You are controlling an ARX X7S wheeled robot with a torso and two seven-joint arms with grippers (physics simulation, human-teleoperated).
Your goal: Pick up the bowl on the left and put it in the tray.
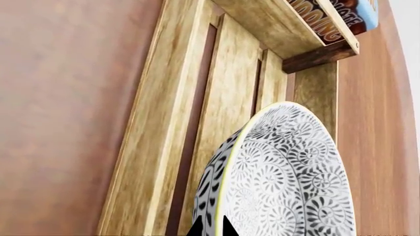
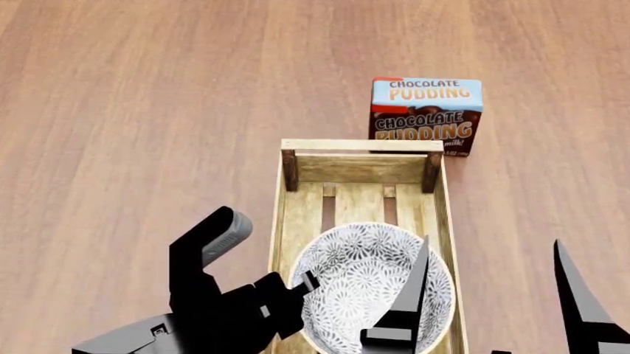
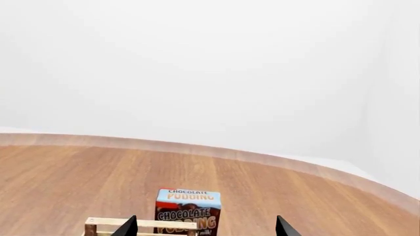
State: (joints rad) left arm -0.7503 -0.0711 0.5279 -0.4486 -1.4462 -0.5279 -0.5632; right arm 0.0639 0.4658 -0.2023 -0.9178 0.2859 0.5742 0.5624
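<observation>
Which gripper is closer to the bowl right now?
Left. The left gripper is shut on the bowl's rim at its left edge, over the tray. The right gripper is open, raised in front of the bowl's right side.

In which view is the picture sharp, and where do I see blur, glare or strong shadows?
Head view: sharp, even light, no glare, the bowl pattern crisp. Left wrist view: close, the bowl and the tray look stretched and slightly soft. Right wrist view: mostly blank white background, the chocolate pudding box readable.
</observation>
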